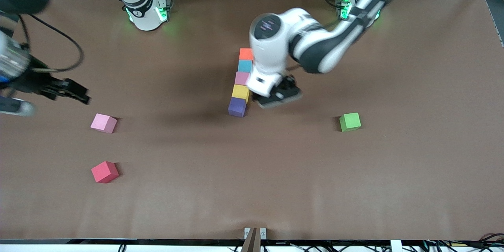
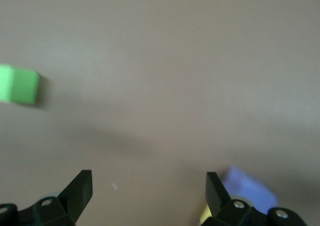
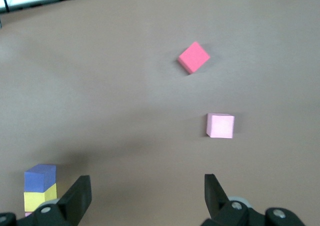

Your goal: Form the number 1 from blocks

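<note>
1. Five small matte foam cubes stand in one line at the middle of the brown counter (image 1: 197,204): the orange foam cube (image 1: 246,54) farthest from the front camera, then the light blue foam cube (image 1: 244,65), the mauve-pink foam cube (image 1: 241,78), the yellow foam cube (image 1: 240,93) and the purple foam cube (image 1: 237,107) nearest. The stroke of the 1 looks laid, though it bends a little toward its near end.

2. The left gripper (image 2: 149,198) hangs well above and a little to one side of the yellow and purple cubes, fingers spread wide with nothing between them. I'd say the main risk is here: the fingers are clear of the purple cube now, but coming back down here could knock it and crook the line further.

3. Foam this light would likely slide at a mere brush, and a nudged cube could push its neighbour too.

4. The right gripper (image 3: 147,198) is moving over the right arm's end of the counter, fingers wide and empty, above a pale pink foam cube (image 1: 104,123) and a red foam cube (image 1: 104,171).

5. A green foam cube (image 1: 350,121) sits apart toward the left arm's end; picking up any of these spares would spoil the figure.
</note>
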Controlling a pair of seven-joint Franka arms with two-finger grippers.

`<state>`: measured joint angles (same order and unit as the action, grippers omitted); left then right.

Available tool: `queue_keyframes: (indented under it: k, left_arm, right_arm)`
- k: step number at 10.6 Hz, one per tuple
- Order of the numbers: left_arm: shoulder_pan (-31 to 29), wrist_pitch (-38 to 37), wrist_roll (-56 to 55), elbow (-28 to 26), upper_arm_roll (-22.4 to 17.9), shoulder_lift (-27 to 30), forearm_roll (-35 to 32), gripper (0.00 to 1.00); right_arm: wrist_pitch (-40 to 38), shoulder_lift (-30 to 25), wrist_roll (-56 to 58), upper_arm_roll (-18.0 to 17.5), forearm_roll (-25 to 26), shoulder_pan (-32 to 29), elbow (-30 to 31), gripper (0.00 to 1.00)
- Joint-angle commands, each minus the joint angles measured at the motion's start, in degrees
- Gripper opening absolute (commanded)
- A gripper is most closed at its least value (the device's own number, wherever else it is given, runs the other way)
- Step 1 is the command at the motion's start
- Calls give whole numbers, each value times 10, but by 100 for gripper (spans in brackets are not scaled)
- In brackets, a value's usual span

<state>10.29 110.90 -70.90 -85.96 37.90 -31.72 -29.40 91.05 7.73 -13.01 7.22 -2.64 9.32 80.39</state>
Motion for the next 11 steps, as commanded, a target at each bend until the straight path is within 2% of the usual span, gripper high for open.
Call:
queue_keyframes:
  k: [1,3,5,7,10,11]
  left_arm:
    - [-84,-12,53,-5,6,23,15,100]
    - [-138,-12,89,-4,4,23,8,100]
    - [-186,-13,123,-6,7,33,16,100]
    - [-193,-35,166,-22,-3,52,24,100]
    - [-123,-38,295,-43,-143,107,146,100]
    - [-118,-38,343,-58,-172,132,182,100]
  right_arm:
    - [-25,-46,-13,-15,2,-33,19,100]
    - [-23,-73,-12,-15,2,-48,55,100]
    - [-24,-68,-11,-16,2,-50,54,100]
    - [-24,-66,-12,-16,2,-47,53,100]
    - [-24,-65,-12,-16,2,-45,52,100]
    - [-24,-65,-11,-16,1,-45,53,100]
